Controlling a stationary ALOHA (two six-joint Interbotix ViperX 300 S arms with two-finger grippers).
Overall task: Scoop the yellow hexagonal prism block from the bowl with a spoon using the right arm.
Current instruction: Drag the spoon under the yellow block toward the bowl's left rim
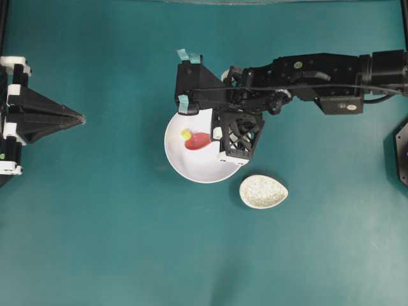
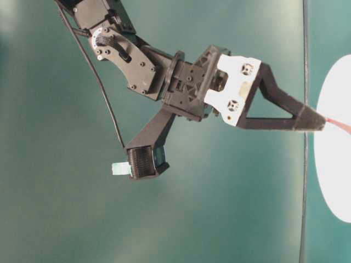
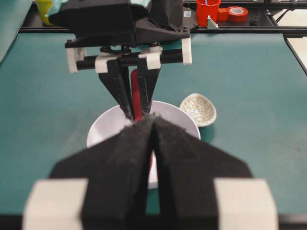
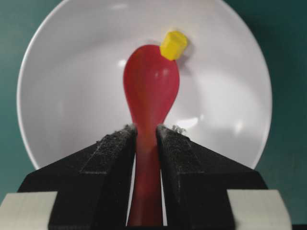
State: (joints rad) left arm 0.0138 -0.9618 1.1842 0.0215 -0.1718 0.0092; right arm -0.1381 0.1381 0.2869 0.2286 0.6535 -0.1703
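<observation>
Gripping the spoon [image 4: 151, 91] by its handle, the right gripper [image 4: 145, 132] has its jaws closed on the red shaft from both sides; the handle runs back between the two black fingers [image 4: 110, 163]. The spoon's long axis lies in line with the gripper. In the right wrist view the oval scoop points away from the camera, toward the far wall of the bowl [image 4: 62, 96]. In the overhead view the same axis runs roughly left to right across the bowl [image 1: 191, 167], scoop end to the left, handle end to the right under the arm.

The yellow hexagonal prism block [image 4: 173, 45] sits inside the bowl at the far tip of the scoop, touching its rim on the right side in the wrist view. Whether it rests on the scoop or on the bowl floor just beside it cannot be told. In the overhead view the block [image 1: 185, 134] lies at the left end of the spoon [image 1: 199, 141].

The left gripper [image 3: 153, 125] is parked well apart at the left edge of the bench [image 1: 127, 242], its jaws closed with the fingertips meeting, holding nothing.

A small speckled egg-shaped dish [image 1: 263, 191] stands on the bench near the bowl, not touching it.
</observation>
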